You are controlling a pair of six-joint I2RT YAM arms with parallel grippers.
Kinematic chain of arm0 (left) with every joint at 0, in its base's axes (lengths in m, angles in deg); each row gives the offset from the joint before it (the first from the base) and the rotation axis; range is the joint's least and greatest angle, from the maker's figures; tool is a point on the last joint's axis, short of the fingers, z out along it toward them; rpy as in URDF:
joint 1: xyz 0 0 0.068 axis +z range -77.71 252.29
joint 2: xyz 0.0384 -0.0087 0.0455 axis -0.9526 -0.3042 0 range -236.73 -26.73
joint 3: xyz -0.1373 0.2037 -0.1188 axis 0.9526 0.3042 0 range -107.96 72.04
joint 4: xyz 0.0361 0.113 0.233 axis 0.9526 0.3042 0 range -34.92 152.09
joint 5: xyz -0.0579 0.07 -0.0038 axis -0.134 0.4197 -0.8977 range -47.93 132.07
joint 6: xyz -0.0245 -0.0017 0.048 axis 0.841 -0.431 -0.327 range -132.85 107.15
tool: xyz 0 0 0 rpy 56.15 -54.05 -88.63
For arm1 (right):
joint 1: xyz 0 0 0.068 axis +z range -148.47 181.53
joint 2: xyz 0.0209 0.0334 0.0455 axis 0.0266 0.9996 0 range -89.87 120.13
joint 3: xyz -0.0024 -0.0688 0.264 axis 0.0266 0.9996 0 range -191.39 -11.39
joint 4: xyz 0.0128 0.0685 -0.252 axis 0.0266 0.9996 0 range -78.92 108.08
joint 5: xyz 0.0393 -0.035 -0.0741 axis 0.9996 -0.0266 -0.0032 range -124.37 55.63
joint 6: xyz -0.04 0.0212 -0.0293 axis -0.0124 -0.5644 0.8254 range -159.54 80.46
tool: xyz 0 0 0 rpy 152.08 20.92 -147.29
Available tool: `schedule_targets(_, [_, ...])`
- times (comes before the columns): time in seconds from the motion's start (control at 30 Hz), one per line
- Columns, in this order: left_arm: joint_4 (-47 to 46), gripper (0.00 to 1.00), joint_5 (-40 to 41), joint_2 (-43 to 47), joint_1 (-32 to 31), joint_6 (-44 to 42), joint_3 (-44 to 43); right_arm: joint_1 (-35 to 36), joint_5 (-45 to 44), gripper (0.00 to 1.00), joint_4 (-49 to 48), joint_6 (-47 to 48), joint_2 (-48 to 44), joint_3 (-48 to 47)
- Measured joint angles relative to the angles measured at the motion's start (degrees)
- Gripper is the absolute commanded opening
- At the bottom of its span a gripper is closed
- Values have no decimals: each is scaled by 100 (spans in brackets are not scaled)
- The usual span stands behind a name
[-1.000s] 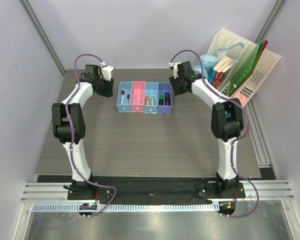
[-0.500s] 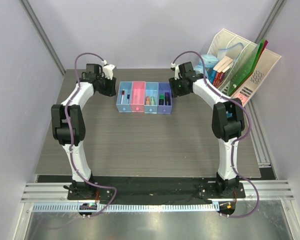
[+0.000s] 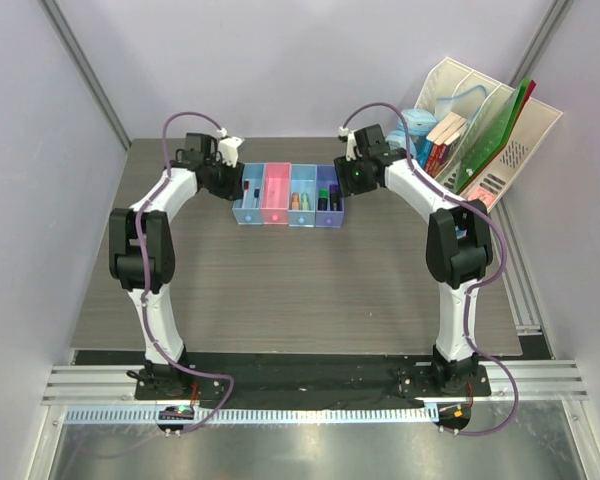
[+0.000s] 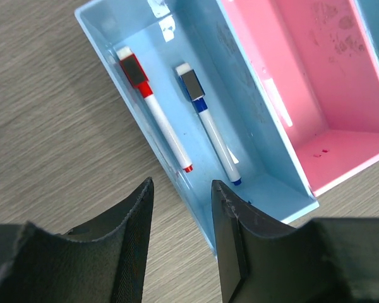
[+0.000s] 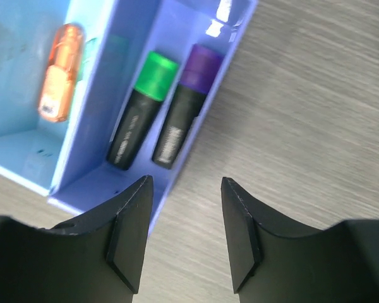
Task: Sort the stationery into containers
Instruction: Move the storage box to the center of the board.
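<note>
The containers (image 3: 275,190) are four joined trays at the table's back centre. In the left wrist view the end light blue tray (image 4: 268,189) holds a red-capped marker (image 4: 155,113) and a blue-capped marker (image 4: 208,123); the pink tray (image 4: 316,95) beside it is bare. My left gripper (image 4: 181,184) is open, straddling that blue tray's outer wall near its corner. In the right wrist view the purple tray (image 5: 88,183) holds a green highlighter (image 5: 142,110) and a purple highlighter (image 5: 186,104); an orange highlighter (image 5: 62,72) lies in the neighbouring blue tray. My right gripper (image 5: 186,181) is open and empty over the purple tray's outer wall.
A large white slanted rack (image 3: 490,120) with books and green folders stands at the back right, with a round light-blue item (image 3: 417,123) against its left side. Grey walls close in the table's left, back and right sides.
My left gripper has swung right to the left end of the tray row. My right gripper has edged left to the purple tray, and its jaws have widened a little.
</note>
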Motion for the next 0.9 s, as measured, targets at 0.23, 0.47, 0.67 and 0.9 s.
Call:
schedule_targets(0.23, [0,43,4,-2,-79,-13,203,227,59,53,26,-11,-164,142])
schedule_targets(0.47, [-63,43,9,-2,-168,-31,413,398,2,53,15,4,-164,476])
schedule_targets(0.67, [-87,43,7,-2,-219,-57,654,446,-39,53,-39,9,-164,763])
schedule_targets(0.9, [-83,43,-44,31,-271,-61,863,485,-138,54,-125,9,-227,1182])
